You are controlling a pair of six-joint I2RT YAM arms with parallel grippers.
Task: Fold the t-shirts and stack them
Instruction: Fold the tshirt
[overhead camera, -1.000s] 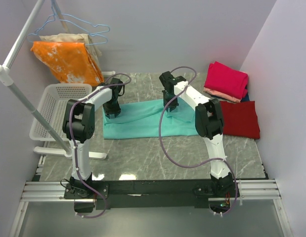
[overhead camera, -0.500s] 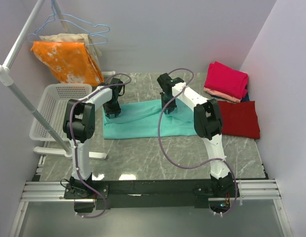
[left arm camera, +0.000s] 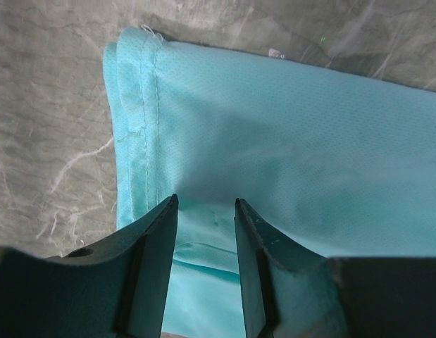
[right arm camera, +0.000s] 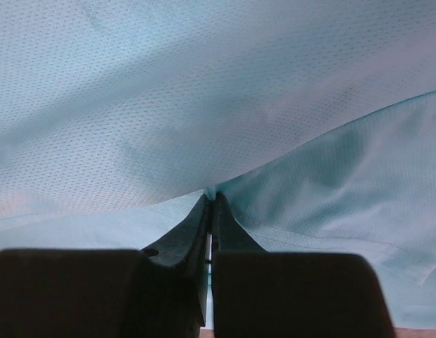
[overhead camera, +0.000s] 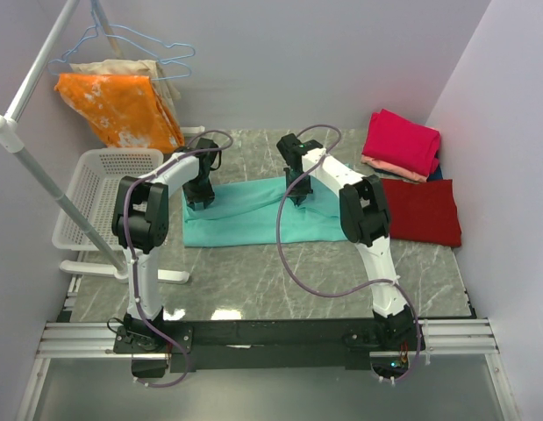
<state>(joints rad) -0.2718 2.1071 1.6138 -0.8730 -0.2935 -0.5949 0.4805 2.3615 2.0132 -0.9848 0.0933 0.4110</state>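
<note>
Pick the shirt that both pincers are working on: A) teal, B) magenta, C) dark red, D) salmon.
A: the left pincer and the right pincer both sit on the teal shirt, and each wrist view shows only teal cloth at the tips.

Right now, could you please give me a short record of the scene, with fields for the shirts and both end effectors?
teal shirt: partly folded mid-table
left end effector: open, fingers apart over the teal shirt's hemmed end
right end effector: shut, pinching a fold of the teal shirt
pink shirt: folded, lying on the salmon shirt, far right
dark red shirt: flat, beside the teal shirt
basket: white, at the left edge
</note>
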